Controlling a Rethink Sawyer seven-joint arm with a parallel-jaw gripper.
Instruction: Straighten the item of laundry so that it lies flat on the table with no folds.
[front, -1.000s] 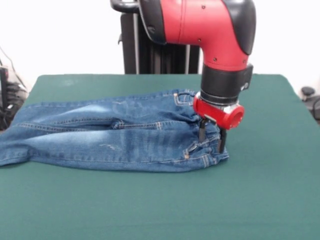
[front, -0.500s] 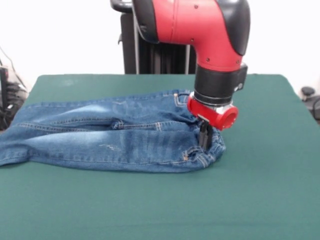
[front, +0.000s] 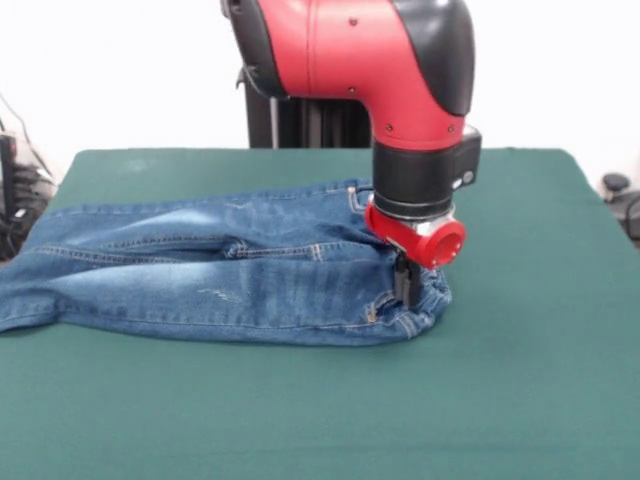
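The blue denim jeans (front: 220, 270) lie across the dark green table (front: 330, 410), legs running to the left edge and the waistband at the right, folded lengthwise with one half over the other. My gripper (front: 405, 285) comes down from the red arm onto the waistband end. Its fingers are pressed together on the bunched waistband fabric (front: 425, 300). The fabric there is puckered and pulled slightly left.
The robot's black pedestal (front: 300, 120) stands behind the table's far edge. Dark cables and gear (front: 18, 200) sit off the table's left side. Another dark object (front: 620, 195) is off the right side. The jeans' leg ends reach the table's left edge.
The gripper's fingers closed on the waistband and the arm moved left, dragging the waistband end leftward and bunching it. The legs have not moved.
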